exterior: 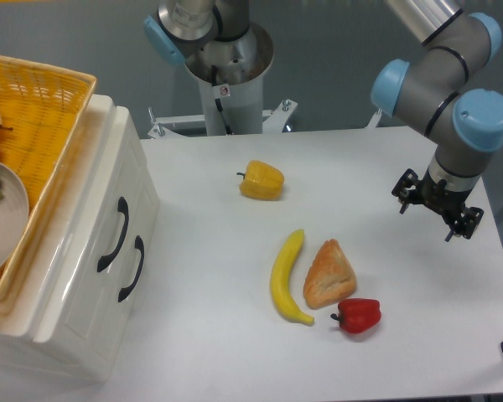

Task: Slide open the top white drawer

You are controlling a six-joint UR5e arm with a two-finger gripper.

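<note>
On the white worktop (235, 352), the glossy white plastic top drawer (109, 219) sits far left of the empty, spread-fingered gripper (437, 215).

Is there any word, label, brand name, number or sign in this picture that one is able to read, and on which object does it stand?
No text can be read.
Small red-and-white sticker on the white robot base column: too small and blurred to read.
Glossy white plastic two-drawer cabinet, yellow wicker basket, the foods and the black two-finger claw: no lettering visible.
</note>
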